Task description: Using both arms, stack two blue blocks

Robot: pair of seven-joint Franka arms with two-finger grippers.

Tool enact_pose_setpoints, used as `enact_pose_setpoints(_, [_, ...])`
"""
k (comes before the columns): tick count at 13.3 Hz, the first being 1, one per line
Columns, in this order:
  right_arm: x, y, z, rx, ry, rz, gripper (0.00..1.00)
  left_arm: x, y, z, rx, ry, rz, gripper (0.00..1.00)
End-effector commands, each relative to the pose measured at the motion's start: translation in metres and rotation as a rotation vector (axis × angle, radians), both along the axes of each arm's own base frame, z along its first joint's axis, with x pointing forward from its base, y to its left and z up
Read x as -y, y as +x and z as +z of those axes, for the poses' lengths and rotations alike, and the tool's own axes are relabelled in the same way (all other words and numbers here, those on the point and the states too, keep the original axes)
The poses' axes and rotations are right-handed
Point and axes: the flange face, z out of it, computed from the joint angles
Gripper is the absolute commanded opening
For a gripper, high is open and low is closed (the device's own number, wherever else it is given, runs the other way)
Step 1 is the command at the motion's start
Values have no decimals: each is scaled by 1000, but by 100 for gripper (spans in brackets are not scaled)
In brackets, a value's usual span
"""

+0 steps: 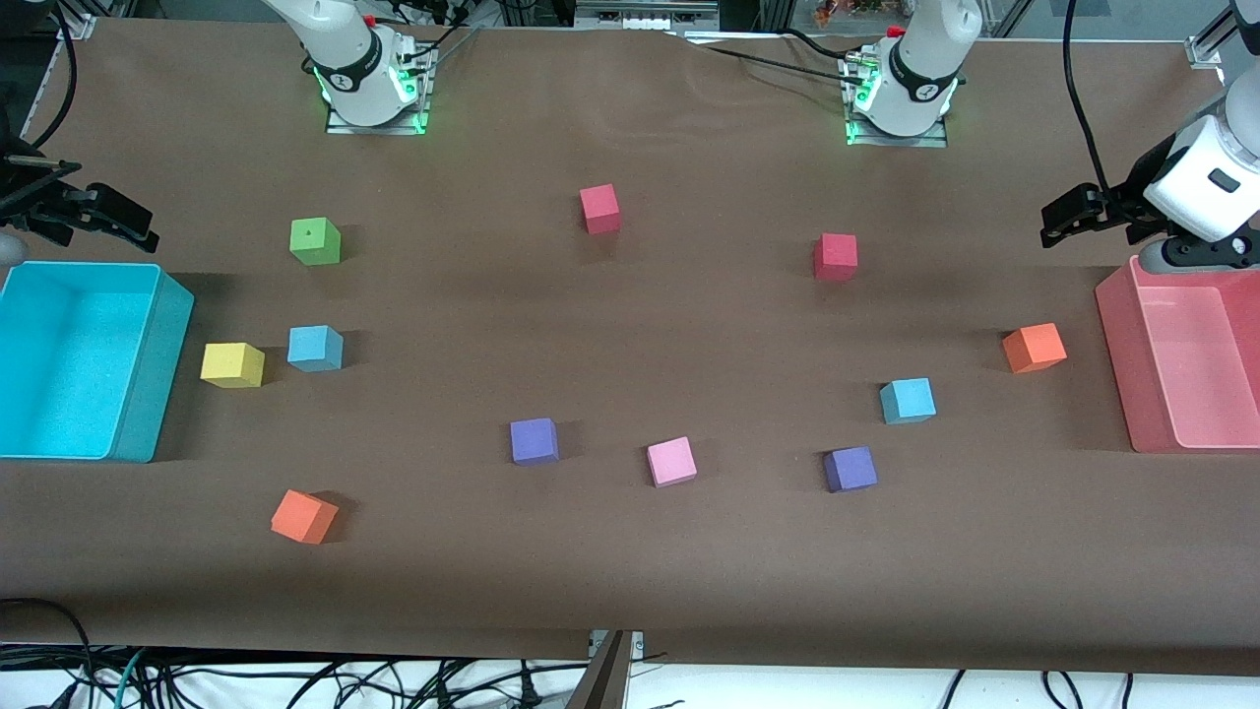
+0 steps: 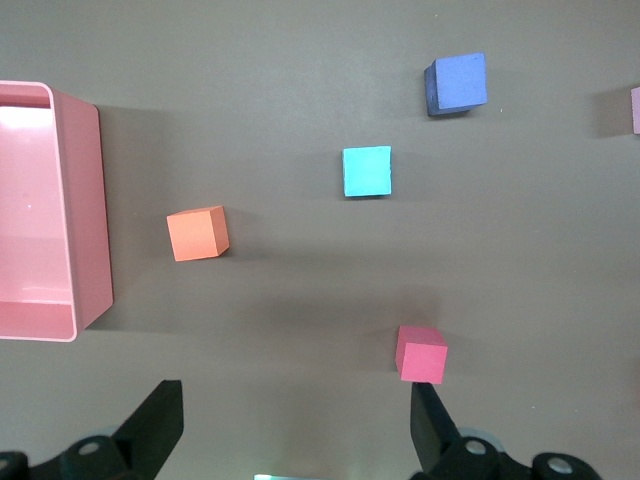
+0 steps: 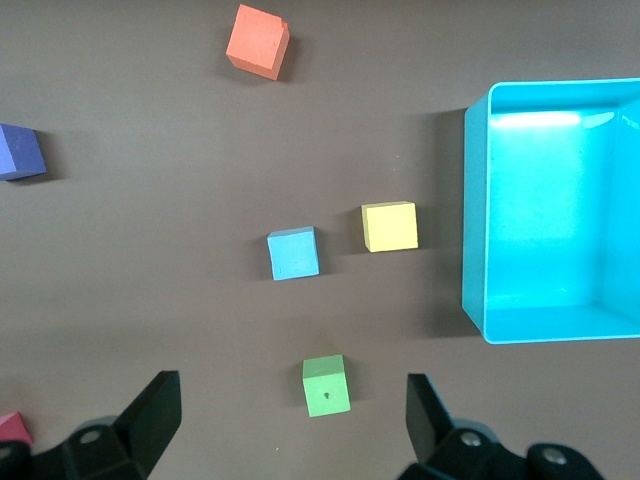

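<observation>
Two light blue blocks lie far apart on the brown table. One blue block (image 1: 315, 348) (image 3: 293, 252) sits beside a yellow cube toward the right arm's end. The other blue block (image 1: 907, 401) (image 2: 367, 171) sits toward the left arm's end, between an orange cube and a purple one. My right gripper (image 1: 94, 209) (image 3: 292, 408) hangs high over the table by the turquoise bin, open and holding nothing. My left gripper (image 1: 1073, 212) (image 2: 295, 418) hangs high by the pink bin, open and holding nothing too.
A turquoise bin (image 1: 148, 394) and a pink bin (image 1: 1117, 364) stand at the table's two ends. Scattered cubes: green (image 1: 315, 241), yellow (image 1: 232, 364), red (image 1: 599, 209) (image 1: 835, 257), orange (image 1: 1034, 348) (image 1: 303, 516), purple (image 1: 534, 440) (image 1: 850, 469), pink (image 1: 671, 461).
</observation>
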Motion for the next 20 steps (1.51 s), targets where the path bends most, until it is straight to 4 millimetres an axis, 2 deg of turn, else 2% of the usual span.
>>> enact_pose_setpoints(1, [0, 3, 4, -3, -9, 0, 99, -2, 4, 6, 5, 6, -11, 100])
enact_pose_setpoints(20, [-4, 0, -12, -43, -3, 14, 99, -7, 4, 6, 0, -5, 0, 100])
